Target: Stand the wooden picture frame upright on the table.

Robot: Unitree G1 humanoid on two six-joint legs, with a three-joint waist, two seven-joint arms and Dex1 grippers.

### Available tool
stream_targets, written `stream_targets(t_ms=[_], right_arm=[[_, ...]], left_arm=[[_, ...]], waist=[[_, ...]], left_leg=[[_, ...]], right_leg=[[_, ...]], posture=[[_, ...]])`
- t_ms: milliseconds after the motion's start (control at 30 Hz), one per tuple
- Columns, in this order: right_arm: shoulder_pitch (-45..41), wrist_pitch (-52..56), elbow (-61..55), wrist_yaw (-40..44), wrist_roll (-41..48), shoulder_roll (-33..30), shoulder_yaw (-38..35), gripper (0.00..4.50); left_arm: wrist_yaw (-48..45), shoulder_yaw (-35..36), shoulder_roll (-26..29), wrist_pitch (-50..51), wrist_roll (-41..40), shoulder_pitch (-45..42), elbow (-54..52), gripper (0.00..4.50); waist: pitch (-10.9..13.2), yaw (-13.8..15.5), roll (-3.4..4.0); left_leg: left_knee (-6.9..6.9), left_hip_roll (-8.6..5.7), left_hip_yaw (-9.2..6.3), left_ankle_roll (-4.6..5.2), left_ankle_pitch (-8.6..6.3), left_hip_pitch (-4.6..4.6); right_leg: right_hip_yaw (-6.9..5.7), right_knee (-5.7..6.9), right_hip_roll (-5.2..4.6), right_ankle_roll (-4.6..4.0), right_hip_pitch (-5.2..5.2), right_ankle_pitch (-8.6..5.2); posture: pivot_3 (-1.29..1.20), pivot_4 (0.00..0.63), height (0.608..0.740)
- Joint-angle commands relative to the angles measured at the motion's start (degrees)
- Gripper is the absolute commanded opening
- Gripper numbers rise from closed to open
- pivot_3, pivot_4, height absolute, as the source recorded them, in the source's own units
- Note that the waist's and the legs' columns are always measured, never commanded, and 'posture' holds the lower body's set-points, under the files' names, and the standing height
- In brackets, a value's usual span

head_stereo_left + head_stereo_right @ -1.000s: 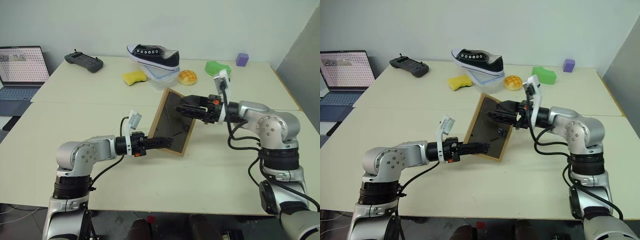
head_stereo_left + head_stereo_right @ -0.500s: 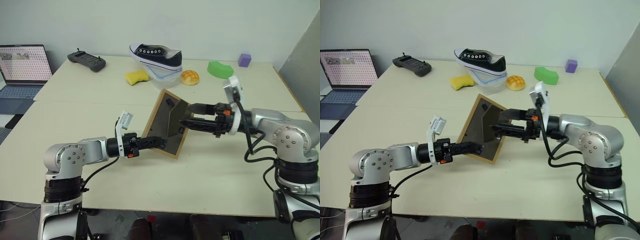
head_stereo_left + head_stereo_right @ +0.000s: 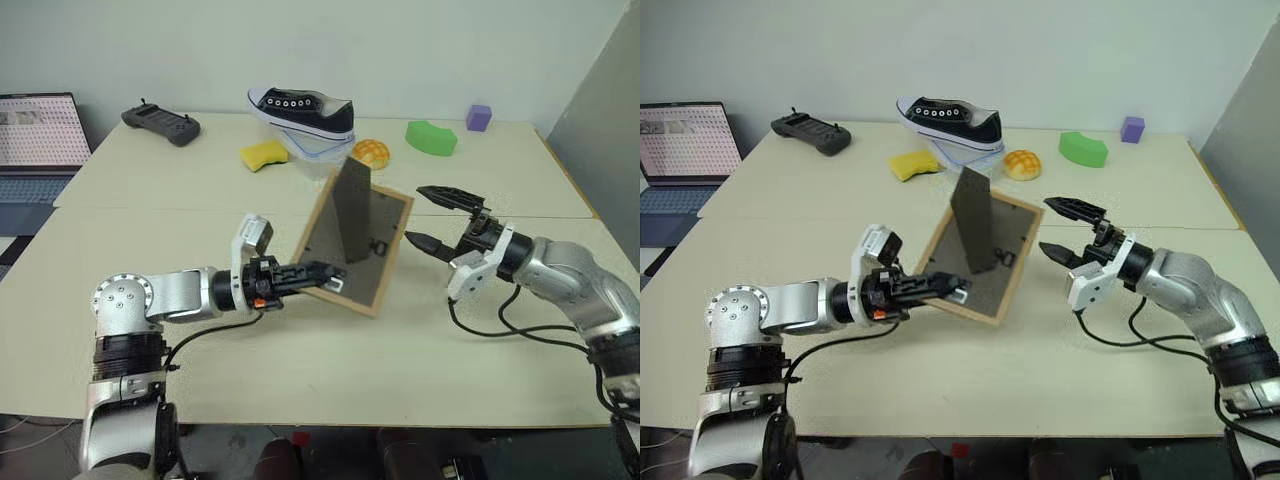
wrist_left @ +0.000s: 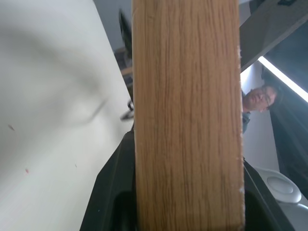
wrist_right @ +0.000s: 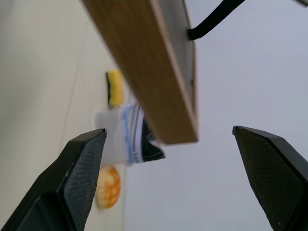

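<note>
Right gripper (image 3: 432, 215) has let go and backed off right, jaws wide apart; left gripper (image 3: 322, 276) stays clamped on wooden picture frame (image 3: 372, 250), tilted mid-table (image 3: 300, 360), back stand swung out, nearly standing.

The laptop (image 3: 680, 160) is cut off at the edge; the wooden picture frame (image 3: 350, 240) hides its own front.

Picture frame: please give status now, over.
Left gripper shut on wooden picture frame, tilted, stand flap out. Right gripper open, apart. Table around it bare.
</note>
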Motion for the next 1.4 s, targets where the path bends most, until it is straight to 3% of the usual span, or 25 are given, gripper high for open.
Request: stream_targets(t_ms=[33,133,200,600,700,767,1000,1133,1200,1400], right_arm=[[-4.5,-4.9,1.7,-8.0,-6.5,2.2,0.7,4.45],[-6.3,-7.3,2.5,-10.7,-7.5,3.8,1.4,4.45],[-7.0,-9.2,2.7,-10.8,-7.1,4.1,2.2,4.17],[-6.9,-11.7,5.1,-10.7,-5.6,3.4,1.9,1.53],[-7.0,-12.1,5.6,-10.4,-4.6,3.5,1.9,1.52],[-7.2,-12.3,5.9,-10.1,-4.0,3.6,2.0,1.51],[-7.0,-11.2,12.0,0.2,11.4,2.8,6.1,1.34],[-5.3,-1.3,12.5,13.4,28.6,5.8,8.6,1.33],[-3.9,11.4,9.3,21.5,40.2,9.1,8.0,1.33],[-2.0,54.4,3.6,31.4,66.2,20.5,2.9,1.32]], left_arm=[[1.1,-2.1,1.4,-4.2,-5.7,-0.2,-2.8,1.28],[1.0,-3.3,1.7,-5.3,-5.7,0.3,-3.7,1.28],[0.8,-3.8,1.9,-5.9,-5.7,0.7,-4.2,1.28],[0.6,-5.1,2.6,-8.2,-5.7,2.9,-7.0,1.28],[0.4,-5.2,3.0,-8.9,-5.7,3.2,-7.8,1.28],[0.4,-5.1,3.2,-9.6,-5.7,3.5,-8.7,1.98],[3.3,1.8,6.4,-13.9,-5.7,4.9,-5.7,3.22],[5.9,6.0,8.6,-17.4,-5.7,7.7,-9.8,4.02],[6.7,7.1,10.7,-19.5,-2.1,9.5,-14.2,4.44],[1.6,2.5,14.9,-28.3,27.4,14.7,-33.7,4.50]], waist=[[0.0,0.1,0.00],[0.0,0.2,0.00],[0.0,0.5,0.00],[0.0,0.5,0.00],[0.0,0.5,0.00],[0.0,0.4,0.00],[0.0,0.3,-0.01],[0.0,0.1,0.00],[0.0,0.0,-0.01],[0.0,0.2,0.00]], left_leg=[[0.02,-0.03,0.00,-0.02,0.01,0.00],[0.06,-0.07,0.00,-0.05,0.03,0.01],[0.06,-0.10,0.00,-0.05,0.03,0.00],[0.07,-0.10,0.00,-0.05,0.03,0.00],[0.07,-0.10,0.00,-0.05,0.03,0.01],[0.07,-0.10,0.00,-0.05,0.03,0.01],[0.07,-0.09,0.00,-0.04,0.03,0.01],[0.06,-0.05,-0.02,-0.02,0.02,0.01],[0.06,-0.01,-0.06,-0.03,0.02,0.01],[0.05,0.02,-0.16,-0.07,0.04,0.01]], right_leg=[[-0.02,0.03,0.00,0.00,0.00,0.00],[-0.03,0.05,-0.01,0.00,0.02,0.00],[-0.03,0.04,-0.03,-0.01,0.03,0.00],[-0.04,0.03,-0.04,-0.01,0.05,0.00],[-0.04,0.03,-0.04,-0.01,0.05,0.00],[-0.04,0.03,-0.04,-0.01,0.05,0.00],[-0.04,0.04,-0.04,-0.01,0.06,0.00],[-0.05,0.04,-0.05,-0.01,0.07,0.00],[-0.08,0.04,-0.07,-0.02,0.07,0.00],[-0.13,0.10,-0.10,-0.06,0.08,0.00]], posture=[[0.00,0.150,0.740],[0.00,0.150,0.740],[0.00,0.150,0.740],[0.00,0.150,0.740],[0.00,0.150,0.740],[0.00,0.150,0.740],[0.00,0.150,0.740],[0.00,0.150,0.740],[0.00,0.150,0.740],[0.00,0.150,0.740]])
